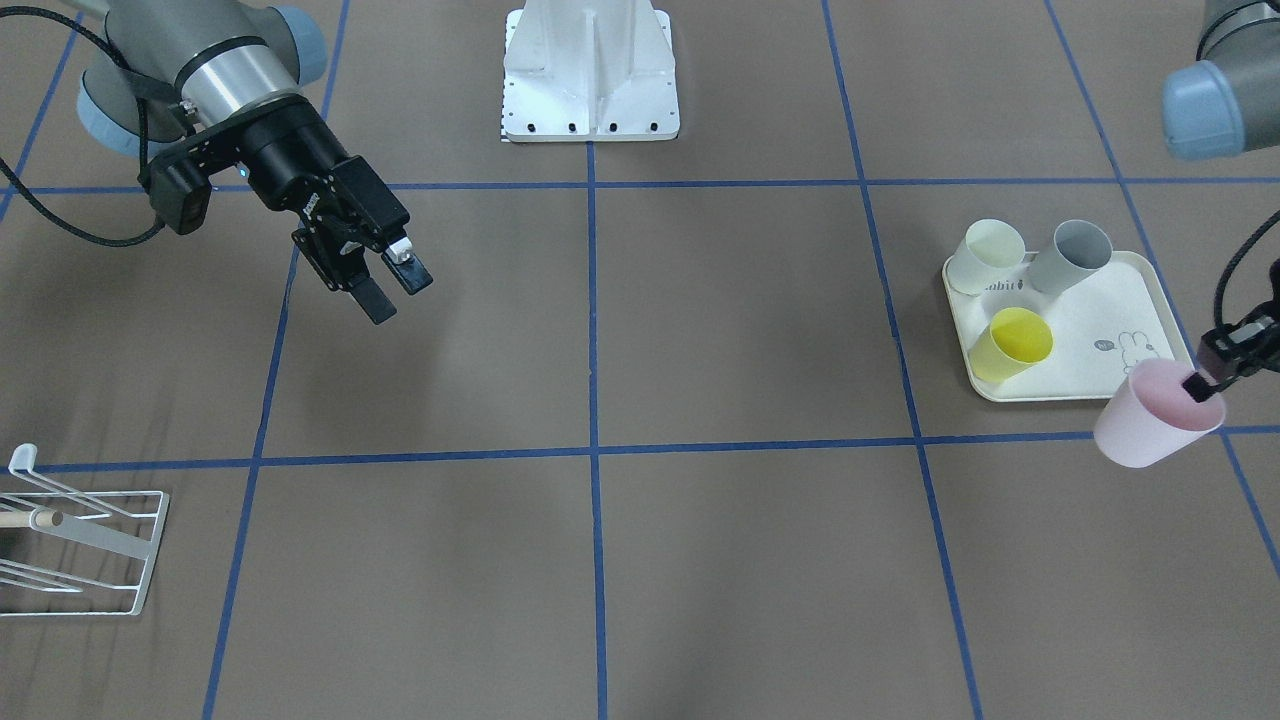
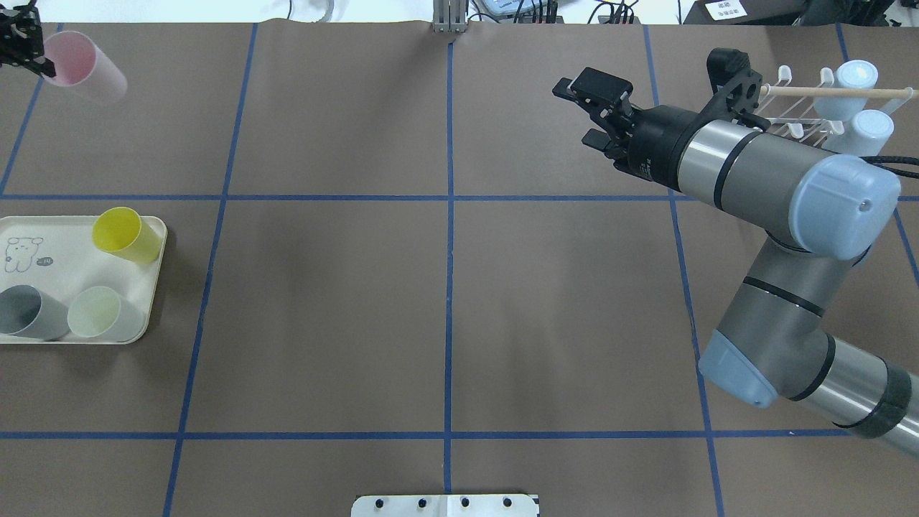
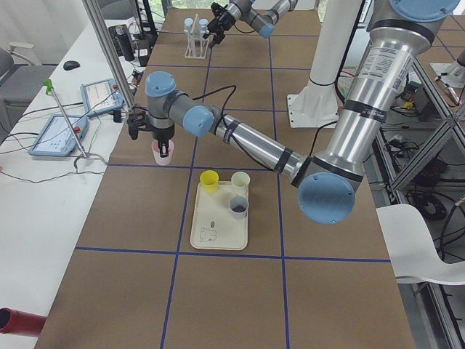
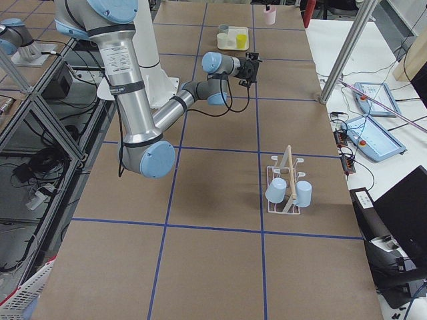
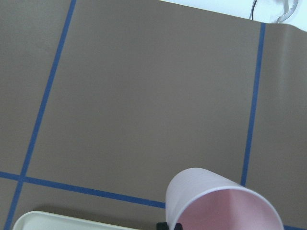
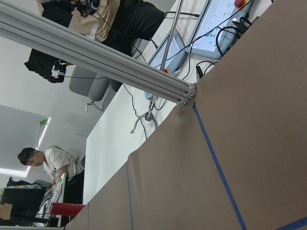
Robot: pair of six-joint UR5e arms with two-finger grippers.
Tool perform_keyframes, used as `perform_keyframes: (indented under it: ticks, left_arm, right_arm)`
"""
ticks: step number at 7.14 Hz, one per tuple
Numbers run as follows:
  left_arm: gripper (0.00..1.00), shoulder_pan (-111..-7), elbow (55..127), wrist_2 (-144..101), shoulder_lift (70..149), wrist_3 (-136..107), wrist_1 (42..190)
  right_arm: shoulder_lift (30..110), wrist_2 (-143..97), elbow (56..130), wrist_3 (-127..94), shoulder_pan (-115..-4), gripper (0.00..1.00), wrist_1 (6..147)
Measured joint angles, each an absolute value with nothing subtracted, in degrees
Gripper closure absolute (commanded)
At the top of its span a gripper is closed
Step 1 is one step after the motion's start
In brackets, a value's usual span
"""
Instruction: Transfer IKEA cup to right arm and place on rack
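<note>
A pink IKEA cup hangs tilted in the air just past the tray's corner, mouth upward. My left gripper is shut on its rim, with one finger inside the cup. The same cup shows at the far left of the overhead view and fills the bottom of the left wrist view. The right arm's gripper is open and holds nothing; it hovers near the white wire rack. The rack stands at the table's far right side with its wooden dowel.
A cream tray holds a yellow cup, a cream cup and a grey cup. Two light-blue cups sit upside down on the rack. The white robot base stands mid-table. A person sits beyond the table.
</note>
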State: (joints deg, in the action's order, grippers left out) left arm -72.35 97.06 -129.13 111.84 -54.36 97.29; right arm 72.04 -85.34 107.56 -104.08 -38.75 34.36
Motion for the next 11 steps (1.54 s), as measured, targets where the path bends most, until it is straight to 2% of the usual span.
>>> perform_keyframes:
  ticks: [3, 7, 8, 11]
  left_arm:
    - [1.00, -62.5, 95.8, -125.4, 112.9, -84.1, 121.7]
    - [1.00, -43.5, 95.4, -102.7, 116.9, -115.6, 148.9]
    - [1.00, -41.6, 94.5, -99.7, 118.3, -121.6, 154.5]
    - [1.00, -39.9, 85.8, -92.4, 119.7, -135.9, 176.5]
  right_arm:
    - [72.0, -85.3, 107.7, -104.7, -38.8, 0.00, 34.4]
    - [72.0, -85.3, 108.0, -113.3, -38.7, 0.00, 30.2]
    - [71.6, -85.3, 107.9, -115.9, -38.7, 0.00, 28.3]
    - [66.8, -85.0, 106.0, -119.4, -37.2, 0.00, 25.8]
